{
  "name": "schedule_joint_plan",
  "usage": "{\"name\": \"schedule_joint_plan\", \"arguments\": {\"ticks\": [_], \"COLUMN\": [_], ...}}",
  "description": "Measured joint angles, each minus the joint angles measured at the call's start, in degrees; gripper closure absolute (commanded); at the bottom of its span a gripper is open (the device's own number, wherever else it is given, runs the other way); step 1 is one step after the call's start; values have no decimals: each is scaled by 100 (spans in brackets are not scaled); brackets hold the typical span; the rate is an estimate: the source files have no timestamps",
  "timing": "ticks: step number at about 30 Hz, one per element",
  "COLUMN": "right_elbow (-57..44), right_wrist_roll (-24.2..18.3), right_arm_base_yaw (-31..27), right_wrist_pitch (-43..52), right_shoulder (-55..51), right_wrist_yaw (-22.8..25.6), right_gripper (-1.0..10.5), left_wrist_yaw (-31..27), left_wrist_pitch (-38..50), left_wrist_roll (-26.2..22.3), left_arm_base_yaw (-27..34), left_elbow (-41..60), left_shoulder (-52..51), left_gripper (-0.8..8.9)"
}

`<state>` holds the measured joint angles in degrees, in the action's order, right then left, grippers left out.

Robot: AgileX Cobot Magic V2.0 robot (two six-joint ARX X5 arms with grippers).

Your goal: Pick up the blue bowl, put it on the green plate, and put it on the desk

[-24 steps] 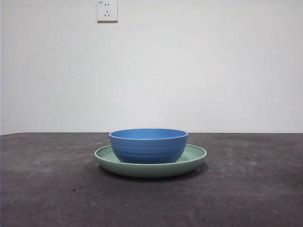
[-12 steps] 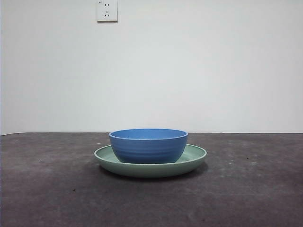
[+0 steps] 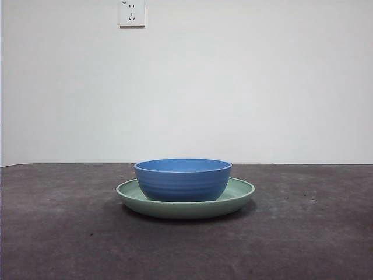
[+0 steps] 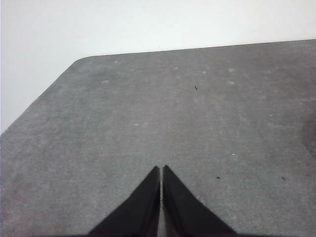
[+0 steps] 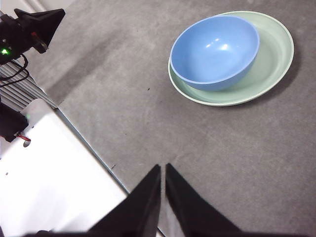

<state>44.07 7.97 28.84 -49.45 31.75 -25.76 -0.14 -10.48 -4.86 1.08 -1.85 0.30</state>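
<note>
The blue bowl sits upright on the green plate at the middle of the desk. In the right wrist view the bowl rests off-centre on the plate. My right gripper is shut and empty, held back above the desk's edge, well away from the plate. My left gripper is shut and empty over bare desk; neither bowl nor plate shows in that view. No gripper shows in the front view.
A white wall with a power socket stands behind the desk. In the right wrist view a white base and the other arm's black parts lie beside the desk's edge.
</note>
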Motion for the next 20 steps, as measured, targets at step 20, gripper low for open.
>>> {"name": "schedule_joint_plan", "arguments": {"ticks": [20], "right_elbow": [0], "right_wrist_roll": [0], "right_arm_base_yaw": [-2], "right_wrist_pitch": [0], "right_shoulder": [0], "right_wrist_yaw": [0], "right_gripper": [938], "left_wrist_yaw": [0], "left_wrist_pitch": [0], "left_wrist_roll": [149], "left_arm_base_yaw": [0], "left_elbow": [0], "left_shoulder": [0], "left_gripper": [804]}}
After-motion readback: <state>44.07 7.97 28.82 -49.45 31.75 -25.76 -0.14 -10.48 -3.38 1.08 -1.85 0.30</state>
